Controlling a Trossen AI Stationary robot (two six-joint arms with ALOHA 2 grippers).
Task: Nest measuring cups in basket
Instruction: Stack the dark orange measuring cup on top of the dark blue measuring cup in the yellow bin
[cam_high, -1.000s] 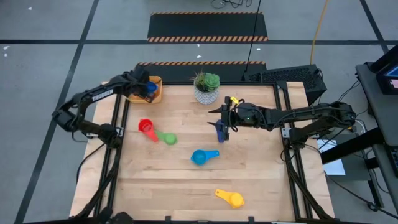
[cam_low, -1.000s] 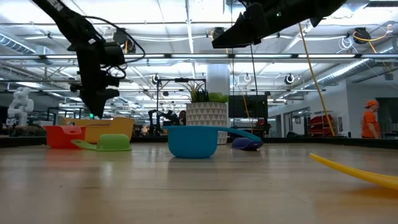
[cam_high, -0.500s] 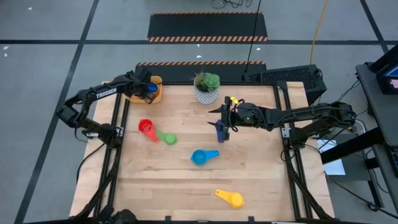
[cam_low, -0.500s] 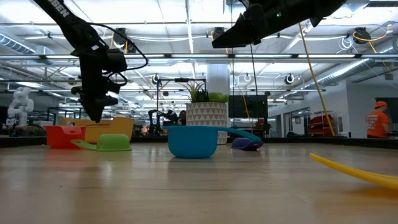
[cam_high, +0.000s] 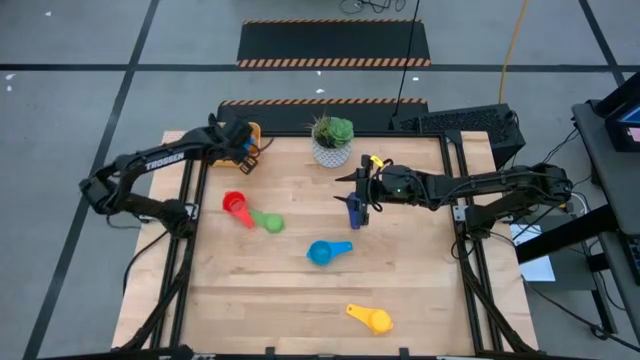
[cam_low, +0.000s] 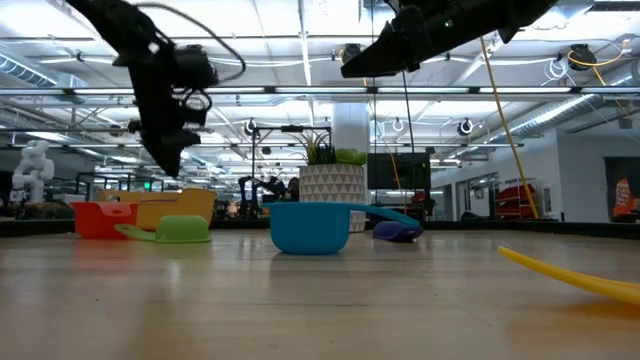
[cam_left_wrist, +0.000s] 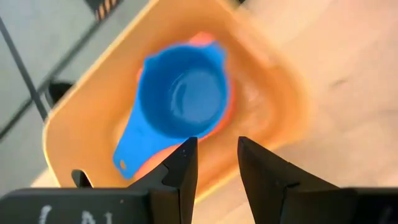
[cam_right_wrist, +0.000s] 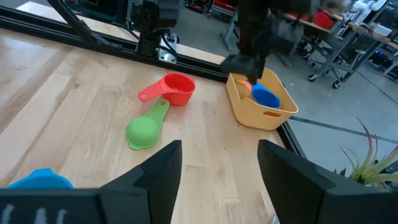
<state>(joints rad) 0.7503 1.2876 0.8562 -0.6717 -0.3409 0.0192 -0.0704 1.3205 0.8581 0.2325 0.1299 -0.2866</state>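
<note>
Wooden tabletop (cam_high: 300, 290) carries the scattered measuring cups: red cup (cam_high: 236, 204) touching green cup (cam_high: 270, 222), light blue cup (cam_high: 322, 252) mid-table, yellow cup (cam_high: 372, 319) near the front edge. At the far left corner sits the basket (cam_left_wrist: 81, 124), holding a blue cup (cam_left_wrist: 180, 96) nested in what looks like an orange cup (cam_left_wrist: 225, 99). Above it hovers the left gripper (cam_left_wrist: 214, 168), jaws slightly apart and empty. Beside the potted plant (cam_high: 332, 140) waits the right gripper (cam_right_wrist: 217, 162), open, over a dark blue cup (cam_high: 354, 210).
</note>
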